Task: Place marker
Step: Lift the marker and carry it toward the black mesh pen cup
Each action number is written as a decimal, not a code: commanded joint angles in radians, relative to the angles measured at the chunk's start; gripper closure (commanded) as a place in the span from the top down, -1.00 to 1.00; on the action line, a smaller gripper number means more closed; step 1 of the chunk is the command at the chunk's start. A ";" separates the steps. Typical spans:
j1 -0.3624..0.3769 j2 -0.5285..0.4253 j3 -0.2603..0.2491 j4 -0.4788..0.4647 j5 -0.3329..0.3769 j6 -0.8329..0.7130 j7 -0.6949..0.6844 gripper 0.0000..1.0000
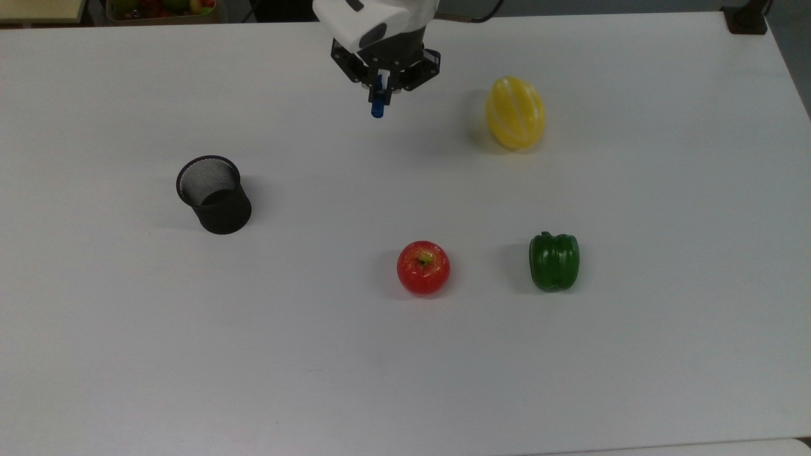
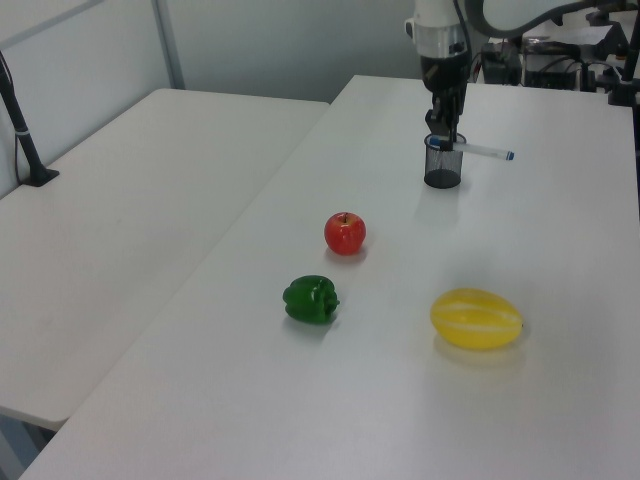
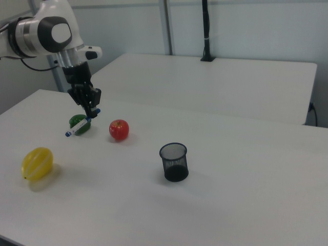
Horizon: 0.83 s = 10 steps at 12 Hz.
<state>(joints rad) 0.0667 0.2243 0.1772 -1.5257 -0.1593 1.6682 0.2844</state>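
Note:
My gripper is shut on the marker and holds it in the air above the white table. In the top view just the marker's blue end pokes out below the fingers. In the left view the marker lies level, sticking out to the right of the gripper. Seen in the right view, the marker slants down to the left from the gripper.
A black mesh cup stands upright at the top view's left. A yellow melon lies right of the gripper there. A red apple and a green pepper sit nearer the top view's bottom edge.

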 commanded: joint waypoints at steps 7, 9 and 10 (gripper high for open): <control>-0.182 -0.007 -0.139 0.025 0.017 0.002 -0.303 -0.82; -0.209 -0.010 -0.148 0.025 0.020 0.056 -0.310 -0.82; -0.219 -0.010 -0.148 0.024 0.020 0.092 -0.304 -0.82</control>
<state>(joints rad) -0.1432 0.2238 0.0392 -1.4999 -0.1590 1.6959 -0.0037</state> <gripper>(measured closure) 0.833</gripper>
